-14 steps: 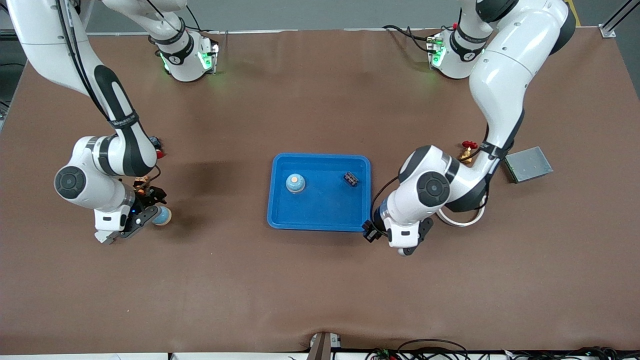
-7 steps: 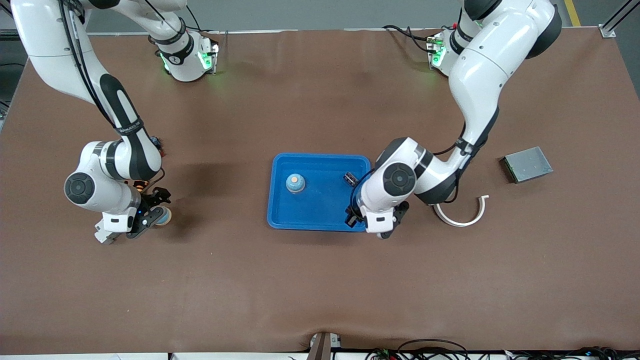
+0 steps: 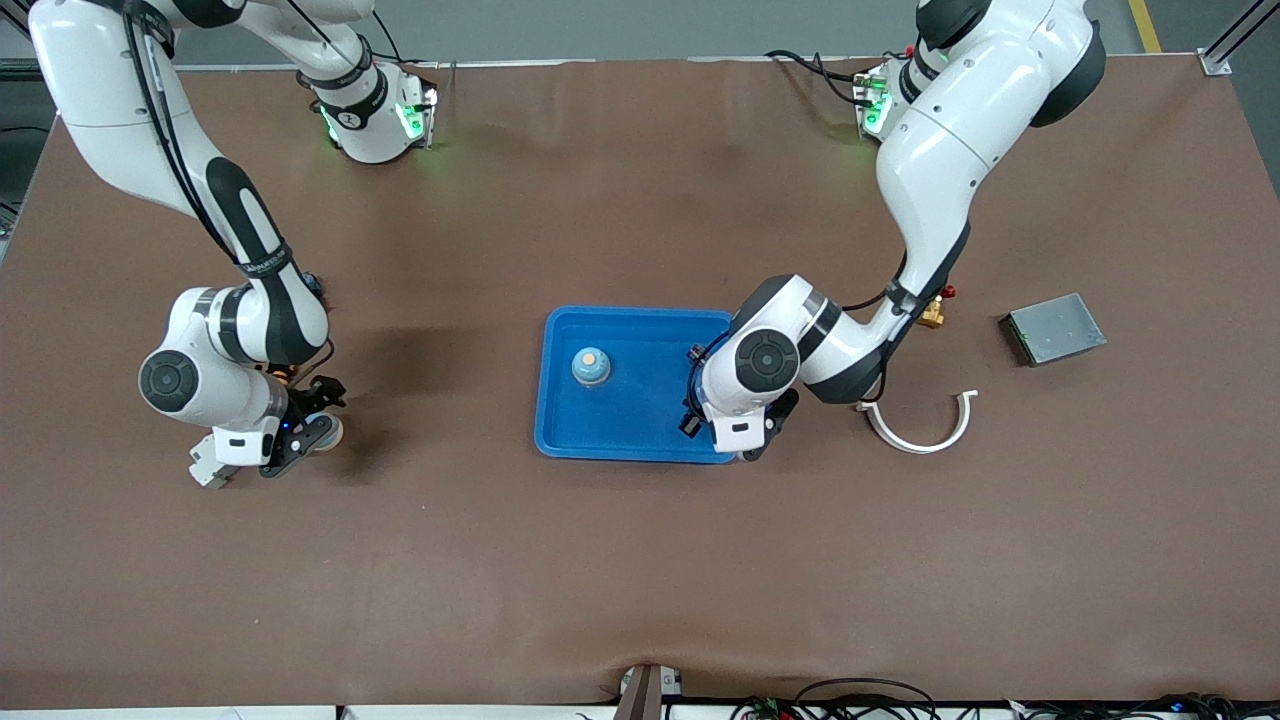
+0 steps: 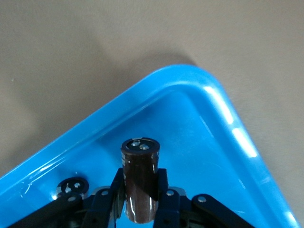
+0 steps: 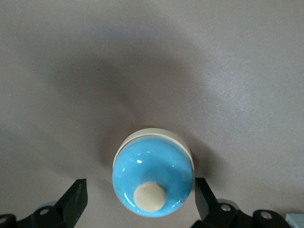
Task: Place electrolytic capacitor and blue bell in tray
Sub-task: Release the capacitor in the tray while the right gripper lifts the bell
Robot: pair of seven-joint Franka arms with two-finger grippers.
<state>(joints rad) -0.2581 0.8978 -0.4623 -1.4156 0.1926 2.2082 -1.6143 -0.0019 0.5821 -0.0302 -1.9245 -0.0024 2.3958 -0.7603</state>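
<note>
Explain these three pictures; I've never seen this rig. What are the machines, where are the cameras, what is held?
Two white robot arms work at a brown table. The wide picture looks down from across it; the other two come from a camera on each wrist. The left gripper, shut on a dark capacitor, hangs over the blue tray, which already holds a blue bell. The right gripper stands open around a second bell on the table. A grey box and a white curved strip lie aside.
</note>
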